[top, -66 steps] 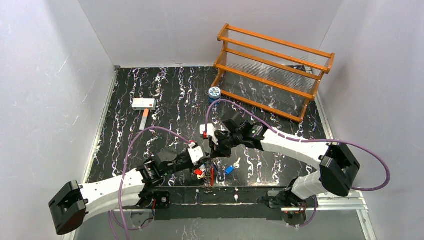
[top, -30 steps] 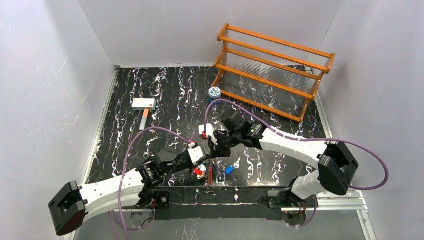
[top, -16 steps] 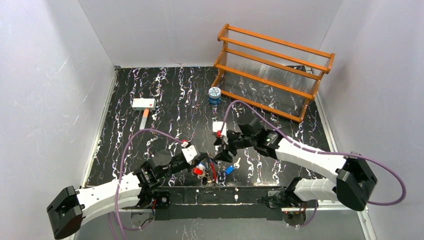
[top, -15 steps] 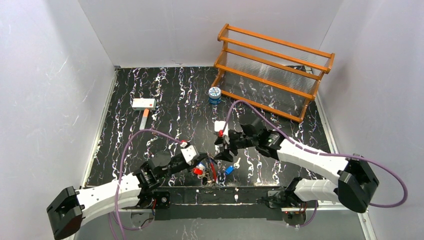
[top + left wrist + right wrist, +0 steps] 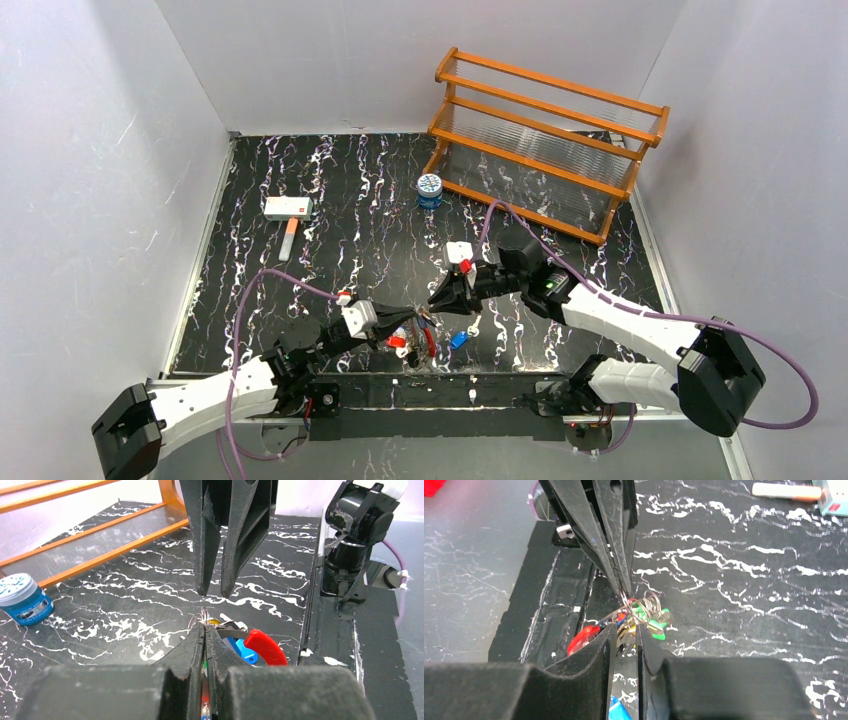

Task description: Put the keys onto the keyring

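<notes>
My left gripper [image 5: 397, 329] is shut on the keyring [image 5: 650, 601], a thin silvery wire ring, low over the table's near edge. In the left wrist view the wire [image 5: 204, 615] pokes out above the closed left gripper [image 5: 205, 628]. Keys with red [image 5: 262, 647], blue [image 5: 246, 654] and green [image 5: 650, 623] heads hang bunched on the ring. My right gripper [image 5: 438, 300] faces the bunch from the right with its jaws a narrow gap apart and empty [image 5: 625, 630]. A loose blue key [image 5: 458, 340] and a silver key [image 5: 475, 325] lie on the table below it.
An orange wooden rack [image 5: 545, 140] stands at the back right, with a small blue-and-white tin [image 5: 429, 189] in front of it. A white block with an orange handle [image 5: 287, 212] lies at the left. The black base strip [image 5: 430, 390] runs along the near edge.
The two grippers are still close together. My right gripper rose a little and let go. My left arm rose a little with the ring and keys.
</notes>
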You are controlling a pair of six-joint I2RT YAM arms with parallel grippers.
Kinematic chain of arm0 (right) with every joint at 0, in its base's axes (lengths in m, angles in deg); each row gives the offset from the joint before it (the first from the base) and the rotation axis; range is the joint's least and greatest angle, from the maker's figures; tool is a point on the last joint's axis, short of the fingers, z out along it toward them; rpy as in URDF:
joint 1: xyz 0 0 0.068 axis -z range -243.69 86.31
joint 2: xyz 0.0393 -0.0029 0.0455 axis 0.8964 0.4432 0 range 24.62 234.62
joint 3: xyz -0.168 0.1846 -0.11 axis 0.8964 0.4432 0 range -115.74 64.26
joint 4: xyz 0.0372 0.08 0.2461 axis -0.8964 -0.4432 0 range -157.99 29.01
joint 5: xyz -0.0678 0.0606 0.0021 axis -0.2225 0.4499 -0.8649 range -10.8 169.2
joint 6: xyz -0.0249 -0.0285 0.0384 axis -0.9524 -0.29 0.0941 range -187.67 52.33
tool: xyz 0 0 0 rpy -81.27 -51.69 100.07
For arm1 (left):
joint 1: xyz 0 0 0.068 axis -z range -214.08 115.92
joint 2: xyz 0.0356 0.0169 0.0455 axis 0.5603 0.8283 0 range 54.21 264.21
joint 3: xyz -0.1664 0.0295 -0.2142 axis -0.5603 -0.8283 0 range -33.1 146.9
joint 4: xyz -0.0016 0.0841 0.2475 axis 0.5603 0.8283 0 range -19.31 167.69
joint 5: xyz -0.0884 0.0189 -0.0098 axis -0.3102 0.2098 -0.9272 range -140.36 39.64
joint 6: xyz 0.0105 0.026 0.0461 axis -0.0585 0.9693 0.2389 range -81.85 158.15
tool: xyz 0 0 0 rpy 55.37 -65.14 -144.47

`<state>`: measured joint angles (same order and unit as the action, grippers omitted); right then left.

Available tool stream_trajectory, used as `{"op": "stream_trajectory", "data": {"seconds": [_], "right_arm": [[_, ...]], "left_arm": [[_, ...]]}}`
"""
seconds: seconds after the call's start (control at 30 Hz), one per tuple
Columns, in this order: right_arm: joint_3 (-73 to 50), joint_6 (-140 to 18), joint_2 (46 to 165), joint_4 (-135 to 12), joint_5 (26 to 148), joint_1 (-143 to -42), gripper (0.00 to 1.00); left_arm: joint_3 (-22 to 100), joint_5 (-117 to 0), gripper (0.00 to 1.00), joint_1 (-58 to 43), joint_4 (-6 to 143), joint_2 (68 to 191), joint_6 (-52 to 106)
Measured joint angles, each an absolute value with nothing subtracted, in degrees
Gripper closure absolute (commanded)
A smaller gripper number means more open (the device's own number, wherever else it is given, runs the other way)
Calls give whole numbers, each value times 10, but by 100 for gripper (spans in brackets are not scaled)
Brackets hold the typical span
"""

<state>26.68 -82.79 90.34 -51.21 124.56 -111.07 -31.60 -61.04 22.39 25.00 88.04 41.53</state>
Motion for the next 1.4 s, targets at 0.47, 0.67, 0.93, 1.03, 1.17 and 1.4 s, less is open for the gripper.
{"op": "stream_trajectory", "data": {"seconds": [0.47, 0.67, 0.93, 1.03, 1.17, 1.4], "right_arm": [[267, -829, 931, -489, 1284, -1111, 71], [267, -834, 947, -489, 1283, -1111, 91], [267, -839, 957, -490, 1273, -1110, 98], [267, -839, 962, -492, 1273, -1110, 97], [267, -841, 966, -497, 1278, -1110, 86], [267, -838, 966, -491, 1290, -1110, 71]], "left_arm": [[-316, -630, 100, 224, 240, 879, 415], [-316, -631, 100, 224, 240, 879, 415], [-316, -631, 100, 224, 240, 879, 416], [-316, -631, 100, 224, 240, 879, 415], [-316, -631, 100, 224, 240, 880, 415], [-316, -631, 100, 224, 235, 885, 415]]}}
